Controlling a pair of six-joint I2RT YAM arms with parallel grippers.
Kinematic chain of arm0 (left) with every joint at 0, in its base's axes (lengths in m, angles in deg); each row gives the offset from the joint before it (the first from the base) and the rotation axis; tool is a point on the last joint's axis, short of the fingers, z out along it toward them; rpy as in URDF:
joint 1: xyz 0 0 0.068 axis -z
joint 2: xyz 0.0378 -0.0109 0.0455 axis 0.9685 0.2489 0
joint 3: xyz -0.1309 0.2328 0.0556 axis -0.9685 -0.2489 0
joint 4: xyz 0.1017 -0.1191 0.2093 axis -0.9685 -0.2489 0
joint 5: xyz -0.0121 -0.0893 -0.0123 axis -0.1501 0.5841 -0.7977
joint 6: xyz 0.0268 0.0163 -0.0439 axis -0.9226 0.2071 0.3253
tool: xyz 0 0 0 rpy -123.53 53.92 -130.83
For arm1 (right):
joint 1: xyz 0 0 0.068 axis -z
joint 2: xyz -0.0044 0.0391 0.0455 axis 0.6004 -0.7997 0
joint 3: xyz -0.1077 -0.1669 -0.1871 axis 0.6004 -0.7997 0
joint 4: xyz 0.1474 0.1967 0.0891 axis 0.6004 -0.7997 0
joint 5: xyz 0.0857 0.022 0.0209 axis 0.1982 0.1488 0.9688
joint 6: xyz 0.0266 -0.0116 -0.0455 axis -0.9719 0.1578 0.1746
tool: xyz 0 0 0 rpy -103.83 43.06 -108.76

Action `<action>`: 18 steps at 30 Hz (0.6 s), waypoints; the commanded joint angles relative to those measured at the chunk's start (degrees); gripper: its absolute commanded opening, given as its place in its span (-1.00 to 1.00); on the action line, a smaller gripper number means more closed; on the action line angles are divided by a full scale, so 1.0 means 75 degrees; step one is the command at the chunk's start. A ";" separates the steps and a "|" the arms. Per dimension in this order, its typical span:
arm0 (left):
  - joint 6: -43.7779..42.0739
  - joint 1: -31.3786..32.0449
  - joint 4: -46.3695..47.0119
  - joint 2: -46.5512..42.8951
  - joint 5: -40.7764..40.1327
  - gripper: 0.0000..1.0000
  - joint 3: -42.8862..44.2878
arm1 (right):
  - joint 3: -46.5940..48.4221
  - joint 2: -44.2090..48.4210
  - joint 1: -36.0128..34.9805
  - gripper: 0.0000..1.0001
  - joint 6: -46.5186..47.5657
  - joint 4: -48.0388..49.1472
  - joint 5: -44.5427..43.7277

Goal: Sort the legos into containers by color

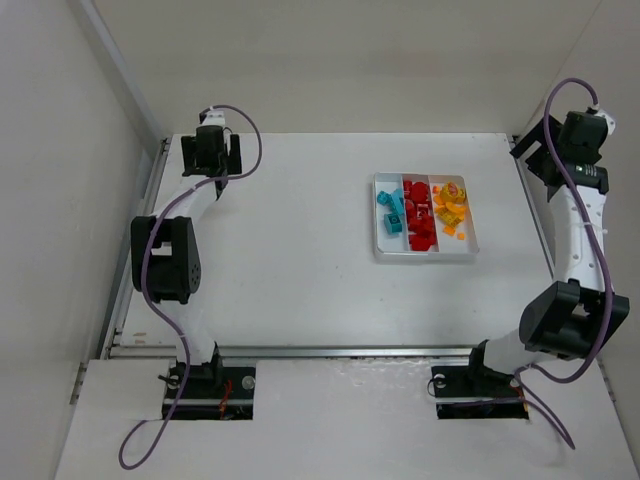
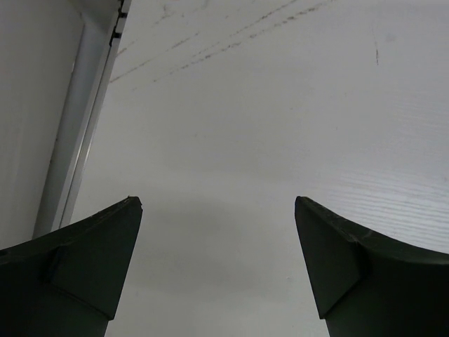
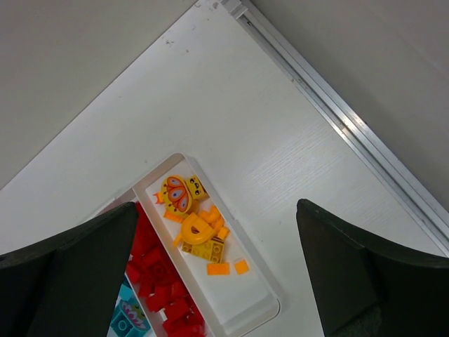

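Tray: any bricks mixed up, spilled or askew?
Nothing stands out. The tray holds teal bricks in its left compartment, red bricks in the middle, orange bricks on the right; none visibly mixed or outside it.

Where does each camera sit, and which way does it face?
Top external: high behind the robot, looking down on table, tray, left arm, right arm.
Left wrist: on the left arm, faces bare table; open left gripper shows.
Right wrist: on the right arm, faces the legos; open right gripper shows.
Shared: top and right wrist show the tray.
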 commanded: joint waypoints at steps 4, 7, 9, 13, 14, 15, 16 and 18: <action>0.0140 -0.0061 0.0049 -0.0192 -0.0180 0.76 0.0375 | 0.0184 0.0348 -0.0021 1.00 -0.0071 0.0240 -0.0407; 0.0068 -0.0061 0.0049 -0.0263 -0.0098 0.76 0.0375 | 0.0032 0.0442 -0.0021 1.00 -0.0001 0.0240 -0.0502; -0.0036 -0.0061 0.0132 -0.0332 -0.0027 0.76 0.0306 | 0.0031 0.0443 -0.0021 1.00 0.0000 0.0240 -0.0572; -0.0201 -0.0061 0.0202 -0.0403 0.0043 0.76 0.0305 | -0.0109 0.0513 -0.0021 1.00 0.0070 0.0310 -0.0642; -0.0271 -0.0061 0.0202 -0.0403 0.0043 0.76 0.0235 | -0.0179 0.0594 -0.0021 1.00 0.0070 0.0310 -0.0642; -0.0272 -0.0061 0.0202 -0.0473 0.0113 0.76 0.0235 | -0.0180 0.0595 -0.0021 1.00 0.0140 0.0391 -0.0642; -0.0272 -0.0061 0.0202 -0.0474 0.0113 0.76 0.0235 | -0.0296 0.0688 -0.0021 1.00 0.0140 0.0531 -0.0642; -0.0272 -0.0061 0.0202 -0.0555 0.0113 0.76 0.0153 | -0.0472 0.0794 -0.0021 1.00 0.0233 0.0672 -0.0642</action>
